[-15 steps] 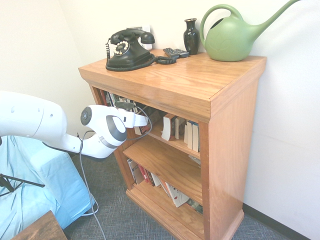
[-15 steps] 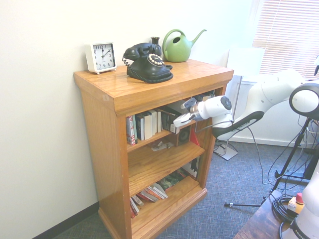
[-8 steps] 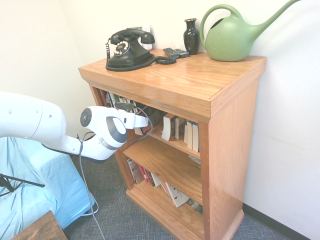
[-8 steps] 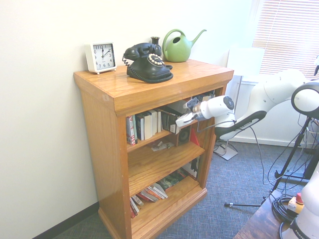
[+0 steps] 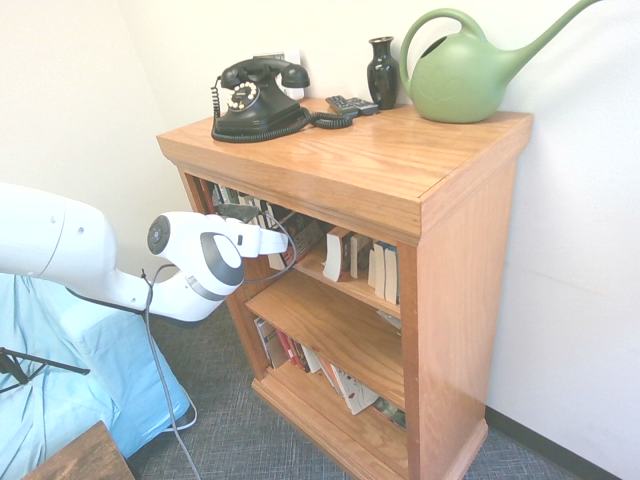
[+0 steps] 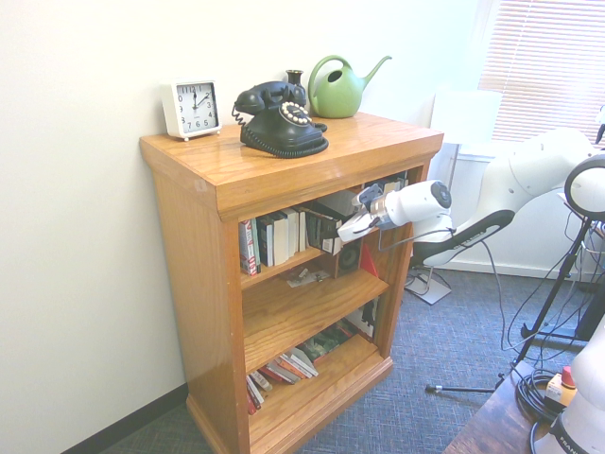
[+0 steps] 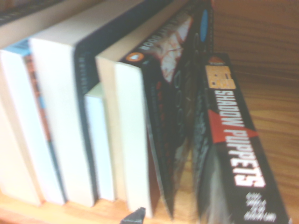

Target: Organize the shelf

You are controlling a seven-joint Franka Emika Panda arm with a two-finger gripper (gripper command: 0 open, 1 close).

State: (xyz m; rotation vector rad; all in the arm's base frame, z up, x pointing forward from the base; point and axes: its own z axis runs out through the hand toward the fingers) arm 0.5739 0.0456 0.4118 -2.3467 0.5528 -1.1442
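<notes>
My gripper (image 6: 353, 224): fingers spread apart, holding nothing, pointing slightly downward at the front of the top tier.
Shelf (image 6: 284, 161): directly ahead of my gripper, standing against the wall; 3 open tiers.
Row of books (image 6: 284, 236): upright on the top tier, just in front of my fingertips; pale page edges face me in the wrist view.
Black book (image 7: 231, 140): last in that row, leaning against its neighbour, spine reading "SHADOW PUPPETS".
Lower books (image 6: 284, 367): lying slumped on the bottom tier, well below my gripper.
Telephone (image 6: 281, 117): on the shelf top, above my gripper.
Clock (image 6: 190, 108): beside the telephone.
Watering can (image 6: 340, 88): green, at the back of the top.
</notes>
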